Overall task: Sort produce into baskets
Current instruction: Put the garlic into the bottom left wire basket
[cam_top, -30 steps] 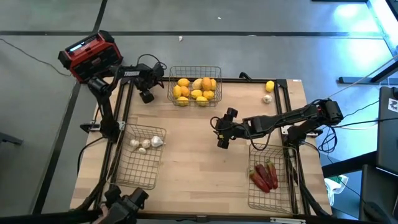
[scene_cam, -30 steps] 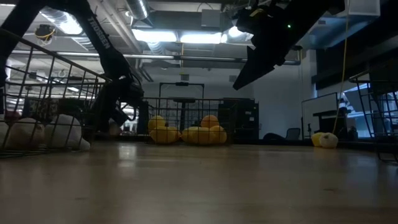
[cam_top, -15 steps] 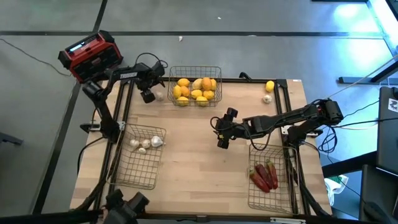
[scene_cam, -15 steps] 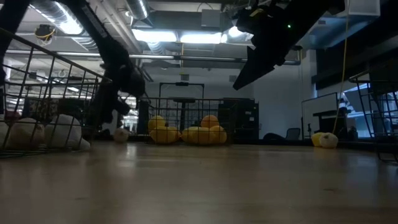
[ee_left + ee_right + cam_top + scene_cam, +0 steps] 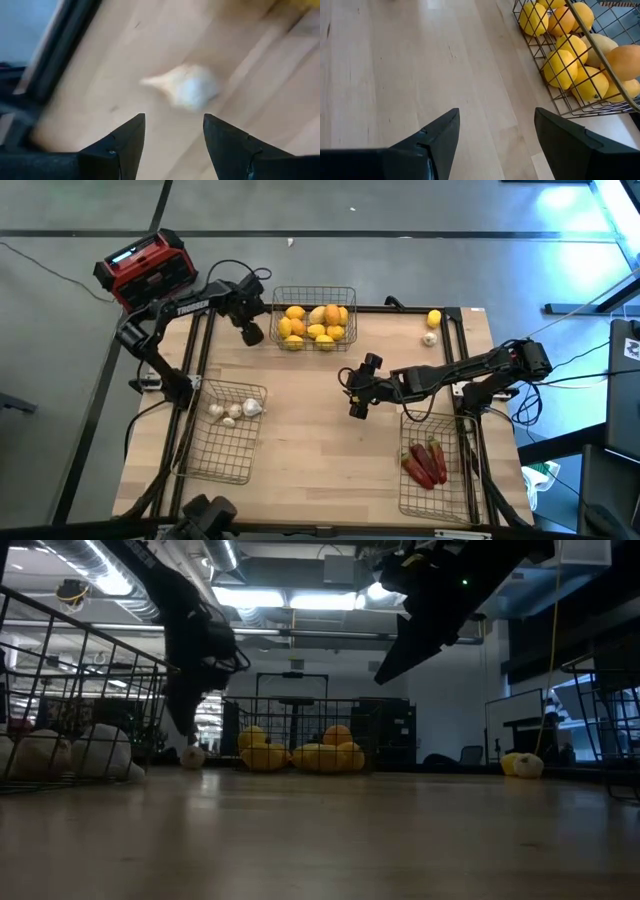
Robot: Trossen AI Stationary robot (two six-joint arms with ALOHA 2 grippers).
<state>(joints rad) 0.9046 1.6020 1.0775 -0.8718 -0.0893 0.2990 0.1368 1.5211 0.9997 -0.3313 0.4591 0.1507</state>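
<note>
Garlic bulb (image 5: 192, 90) lies loose on the table (image 5: 320, 440) just beside the fruit basket (image 5: 313, 319), below the left gripper (image 5: 172, 131) with fingers apart and empty; right gripper (image 5: 496, 131), also spread and empty, hovers nearer the table's centre.

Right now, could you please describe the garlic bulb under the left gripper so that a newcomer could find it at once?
Start at the fruit basket at the table's far edge. Just off its left side, the open left gripper hangs over a garlic bulb on bare wood. It is the only bulb there: others lie in a basket or at the far right corner.
</note>
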